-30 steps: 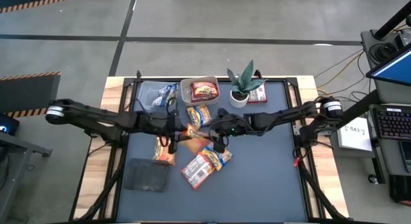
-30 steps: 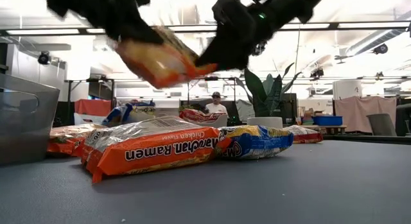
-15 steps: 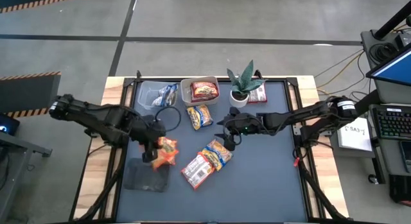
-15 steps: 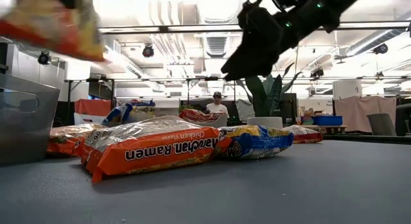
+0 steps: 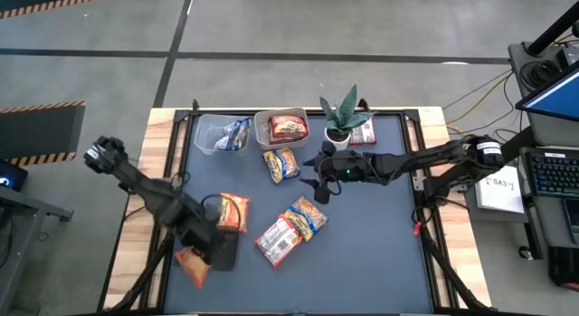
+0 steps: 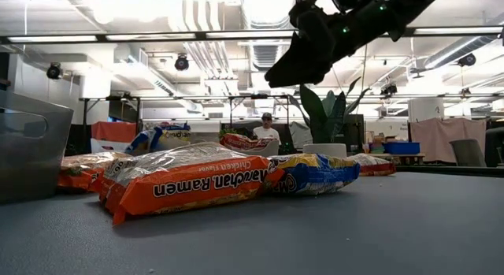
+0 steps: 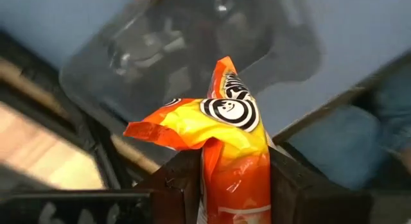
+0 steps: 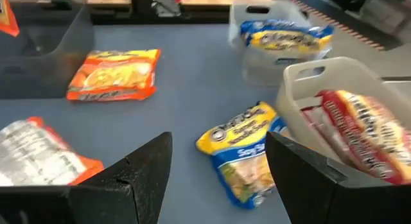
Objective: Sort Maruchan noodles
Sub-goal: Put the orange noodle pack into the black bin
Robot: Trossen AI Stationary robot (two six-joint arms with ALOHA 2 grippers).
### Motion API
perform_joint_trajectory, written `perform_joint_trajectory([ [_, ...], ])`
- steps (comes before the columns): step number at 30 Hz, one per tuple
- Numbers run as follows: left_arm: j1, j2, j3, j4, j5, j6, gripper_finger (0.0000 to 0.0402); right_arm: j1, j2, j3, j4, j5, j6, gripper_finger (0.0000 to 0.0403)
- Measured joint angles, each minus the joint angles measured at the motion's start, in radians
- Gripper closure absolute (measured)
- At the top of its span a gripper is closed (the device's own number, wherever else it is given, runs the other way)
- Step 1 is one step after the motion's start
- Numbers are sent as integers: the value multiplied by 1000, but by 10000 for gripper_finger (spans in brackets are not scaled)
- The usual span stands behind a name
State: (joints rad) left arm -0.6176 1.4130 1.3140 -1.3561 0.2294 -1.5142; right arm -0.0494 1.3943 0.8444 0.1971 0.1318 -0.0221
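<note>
My left gripper (image 5: 197,257) is at the table's near left, shut on an orange Maruchan packet (image 5: 190,264) above a dark grey tub (image 5: 217,248). My right gripper (image 5: 317,185) hovers open above the table's middle, with nothing between its fingers. Below and ahead of it a blue-yellow packet (image 8: 247,156) lies flat. An orange packet (image 5: 233,212) lies flat left of centre. An orange-white packet and a blue-yellow one lie together (image 5: 289,230). A red packet sits in a pale tub (image 5: 288,128), and a blue-yellow packet sits in a clear tub (image 5: 237,133). My left gripper pinches the orange packet between its two fingers (image 7: 173,189), across the packet's body (image 7: 234,179) a little back from one end. The fingers point down from above. The packet's crumpled end (image 7: 192,131) sticks out past the fingertips. The packet is lifted clear over the dark tub.
A potted plant (image 5: 342,121) stands at the far middle, with a red packet (image 5: 362,133) beside it. The dark tub shows at the left in the low view (image 6: 31,149). A person (image 6: 265,129) stands in the room beyond the table.
My left gripper has carried the orange packet from the table's middle toward the near left edge. It rolled and tipped until it pointed down over the dark tub. My right gripper has drawn back a little toward the right and stayed open.
</note>
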Motion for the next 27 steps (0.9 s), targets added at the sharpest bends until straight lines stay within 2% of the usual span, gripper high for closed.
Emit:
perform_joint_trajectory([
  [6,-37,89,1,-75,-89,-156,299,-40,-35,2,-9,1,-24,165],
  [13,-37,168,1,-112,-114,-119,299,-41,-77,2,-49,-1,-58,165],
  [19,-37,177,16,-125,-122,-115,299,-43,-72,2,-47,-1,-92,165],
  [27,-36,175,106,-179,-228,-121,299,-66,-77,1,-20,-1,-98,165],
])
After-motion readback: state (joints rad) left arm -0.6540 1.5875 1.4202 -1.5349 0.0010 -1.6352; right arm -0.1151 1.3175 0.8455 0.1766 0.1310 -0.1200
